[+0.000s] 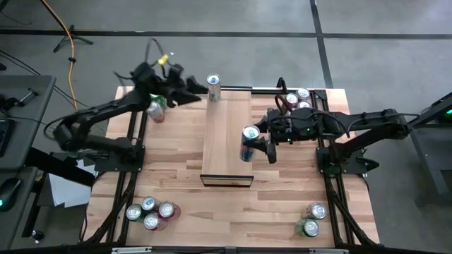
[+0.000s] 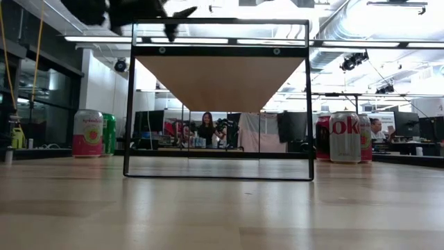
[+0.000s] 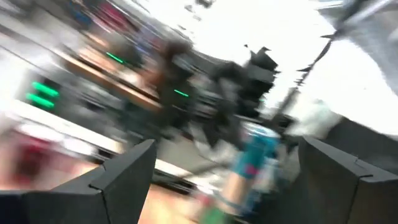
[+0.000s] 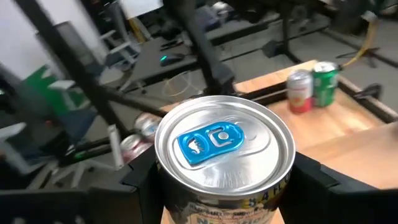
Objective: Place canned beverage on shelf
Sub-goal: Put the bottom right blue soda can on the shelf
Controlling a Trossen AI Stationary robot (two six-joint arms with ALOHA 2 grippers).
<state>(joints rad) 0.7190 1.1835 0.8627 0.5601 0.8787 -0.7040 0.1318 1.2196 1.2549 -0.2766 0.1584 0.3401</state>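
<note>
The shelf [image 1: 226, 134] is a long pale wood panel in the middle of the table, with a thin dark frame [image 2: 218, 97] at its near end. A silver can [image 1: 213, 88] stands upright on its far end. My left gripper [image 1: 198, 89] hangs open just left of that can, touching nothing; in the left wrist view nothing lies between its fingers [image 3: 124, 180]. My right gripper [image 1: 252, 143] is shut on a can with a blue tab [image 4: 224, 146], over the shelf's right edge. My right gripper pinches the can's side wall just below the top rim [image 4: 163, 186] between its two fingers, one on each side. The fingers [image 4: 314, 183] come roughly level from the table's right. The can is upright, held in the air clear of the shelf.
Other cans stand about the table: a pink and a green one [image 1: 155, 109] at the far left, a cluster [image 1: 296, 97] at the far right, several [image 1: 152, 212] at the near left, two [image 1: 311, 219] at the near right. Dark frame rails [image 1: 131, 162] run along both sides.
</note>
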